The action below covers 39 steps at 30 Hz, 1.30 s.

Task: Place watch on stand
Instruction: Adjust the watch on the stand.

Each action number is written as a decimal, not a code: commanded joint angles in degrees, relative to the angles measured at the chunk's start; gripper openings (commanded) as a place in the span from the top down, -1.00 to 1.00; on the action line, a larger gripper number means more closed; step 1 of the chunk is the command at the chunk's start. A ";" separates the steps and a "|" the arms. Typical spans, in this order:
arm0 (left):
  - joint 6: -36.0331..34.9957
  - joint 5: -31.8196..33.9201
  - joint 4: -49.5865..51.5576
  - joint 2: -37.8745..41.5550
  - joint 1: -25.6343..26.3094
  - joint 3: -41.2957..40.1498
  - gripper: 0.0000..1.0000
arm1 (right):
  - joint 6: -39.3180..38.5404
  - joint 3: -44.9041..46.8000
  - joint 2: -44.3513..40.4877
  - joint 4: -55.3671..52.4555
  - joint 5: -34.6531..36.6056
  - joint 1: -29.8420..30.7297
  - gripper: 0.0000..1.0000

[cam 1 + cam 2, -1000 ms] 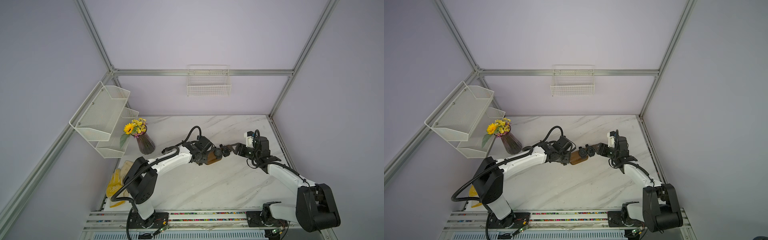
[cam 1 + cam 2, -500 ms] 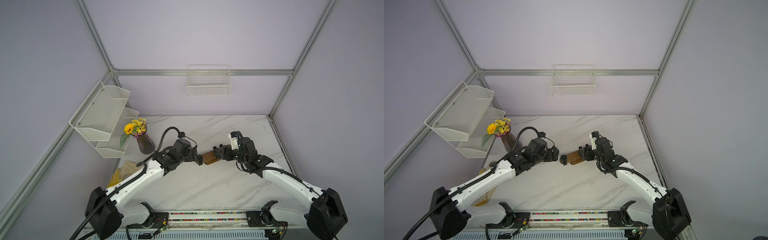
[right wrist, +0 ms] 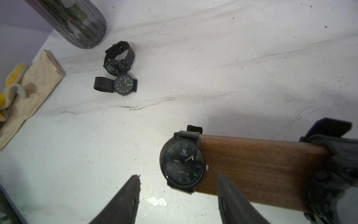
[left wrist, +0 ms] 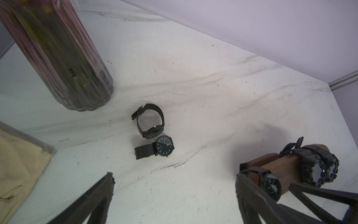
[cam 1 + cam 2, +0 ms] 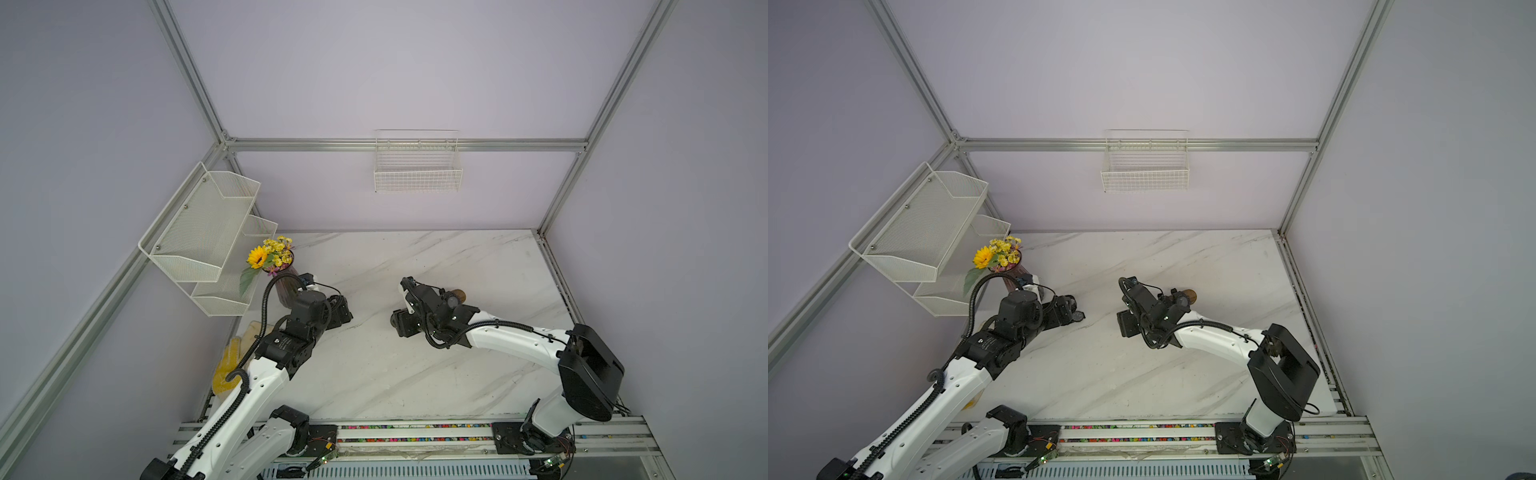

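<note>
The stand [image 3: 251,164] is a brown wooden bar lying level over the marble table [image 3: 213,58]. A black watch [image 3: 183,161] is strapped round its near end, and chunky black watches [image 4: 317,170] sit at its other end. In both top views my right arm covers all but the stand's end [image 5: 458,296]. My right gripper [image 3: 179,177] hangs open just above that end watch, holding nothing. Two more black watches [image 4: 153,131] [image 4: 163,146] lie loose on the table near the vase. My left gripper [image 4: 174,178] stands wide open and empty, with them ahead between its fingers.
A dark ribbed vase [image 4: 58,54] with yellow flowers [image 5: 270,255] stands at the table's left. A cream and yellow cloth [image 3: 29,87] lies at the left edge. A white mesh shelf [image 5: 208,232] hangs on the left wall and a wire basket [image 5: 417,174] on the back wall.
My left gripper has opened and drawn back to the left, away from the stand and toward the vase. My right arm has swung leftward over the stand.
</note>
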<state>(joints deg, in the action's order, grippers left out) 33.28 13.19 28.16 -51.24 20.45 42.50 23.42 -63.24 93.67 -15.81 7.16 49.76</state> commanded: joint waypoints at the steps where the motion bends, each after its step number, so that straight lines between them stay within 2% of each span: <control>1: -1.07 -1.32 -1.88 0.38 -0.53 -1.36 -0.95 | 0.97 -2.45 0.97 -2.71 3.77 0.59 -0.29; 22: -0.85 -3.05 -2.94 0.02 -1.12 -2.16 -0.98 | -0.22 -6.67 6.19 -4.92 6.65 1.77 -0.15; 39: -0.91 -3.05 -3.17 0.29 -1.29 -2.46 -1.00 | 0.91 -5.78 4.75 -7.98 12.21 1.98 -0.06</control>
<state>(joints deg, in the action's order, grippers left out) 33.28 10.41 26.98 -51.51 19.53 41.34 23.24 -69.10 99.33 -21.17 16.45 51.51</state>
